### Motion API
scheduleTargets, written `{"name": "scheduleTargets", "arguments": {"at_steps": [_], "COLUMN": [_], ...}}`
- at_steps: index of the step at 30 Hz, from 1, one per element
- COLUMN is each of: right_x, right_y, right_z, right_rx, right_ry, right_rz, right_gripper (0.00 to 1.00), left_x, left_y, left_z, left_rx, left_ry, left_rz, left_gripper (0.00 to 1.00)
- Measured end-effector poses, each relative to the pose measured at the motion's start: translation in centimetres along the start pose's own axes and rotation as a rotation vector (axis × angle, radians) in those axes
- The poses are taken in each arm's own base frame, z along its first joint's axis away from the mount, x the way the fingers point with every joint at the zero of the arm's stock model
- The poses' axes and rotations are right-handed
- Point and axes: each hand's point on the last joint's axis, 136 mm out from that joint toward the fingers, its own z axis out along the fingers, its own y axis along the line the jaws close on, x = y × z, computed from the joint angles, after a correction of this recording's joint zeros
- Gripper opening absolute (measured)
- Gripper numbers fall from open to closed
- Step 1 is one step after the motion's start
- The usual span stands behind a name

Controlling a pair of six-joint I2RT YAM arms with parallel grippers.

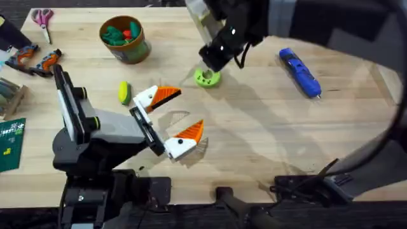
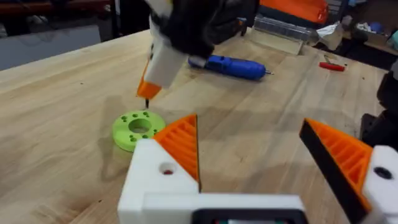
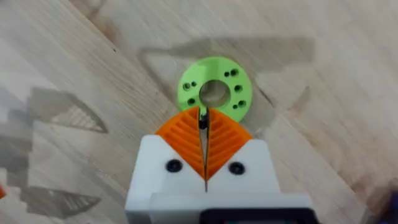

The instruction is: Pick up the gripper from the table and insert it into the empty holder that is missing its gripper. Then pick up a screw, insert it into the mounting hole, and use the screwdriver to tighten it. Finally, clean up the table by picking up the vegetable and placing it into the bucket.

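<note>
One screwdriver (image 1: pixel 299 72); one bucket (image 1: pixel 126 40); one vegetable (image 1: pixel 124 92).

Left arm low over the table's left-centre, forearm pointing forward and right. Left gripper (image 1: pixel 173 121) wide apart, both orange pads (image 2: pixel 181 144) fitted on white fingers.

Right arm reaches across from lower right, raised near the camera. Right gripper (image 3: pixel 203 124) points down, pads pressed together, pinching a small dark piece at the tips.

Bare tabletop (image 1: pixel 254 133) (right of left hand (image 1: pixel 170 121))
</note>
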Motion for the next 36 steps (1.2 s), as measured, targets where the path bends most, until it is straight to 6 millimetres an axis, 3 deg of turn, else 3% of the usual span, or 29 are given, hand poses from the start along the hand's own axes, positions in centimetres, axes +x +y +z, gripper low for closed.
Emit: {"name": "scheduleTargets", "arguments": {"at_steps": [8, 13, 18, 22, 29, 36], "right_x": [-2.6, -4.1, -5.9, -6.8, -6.0, -5.4], "right_y": [0.1, 1.8, 5.2, 9.4, 15.9, 18.6], "right_z": [-5.4, -8.6, -11.6, -13.1, -13.9, -14.2], "right_rx": [-0.002, -0.068, -0.125, -0.177, -0.261, -0.294], "right_ry": [-0.051, -0.084, -0.13, -0.168, -0.166, -0.161], "right_rz": [0.017, 0.01, -0.053, -0.135, -0.252, -0.295], "right_gripper": [0.007, 0.007, 0.007, 0.007, 0.007, 0.007], "left_x": [0.0, 0.0, 0.0, 0.0, 0.0, 0.0], "left_y": [0.0, 0.0, 0.0, 0.0, 0.0, 0.0], "left_z": [0.0, 0.0, 0.0, 0.0, 0.0, 0.0], "left_rx": [0.0, 0.0, 0.0, 0.0, 0.0, 0.0], "left_ry": [0.0, 0.0, 0.0, 0.0, 0.0, 0.0], "left_rz": [0.0, 0.0, 0.0, 0.0, 0.0, 0.0], "left_gripper": [0.986, 0.986, 0.986, 0.986, 0.986, 0.986]}}
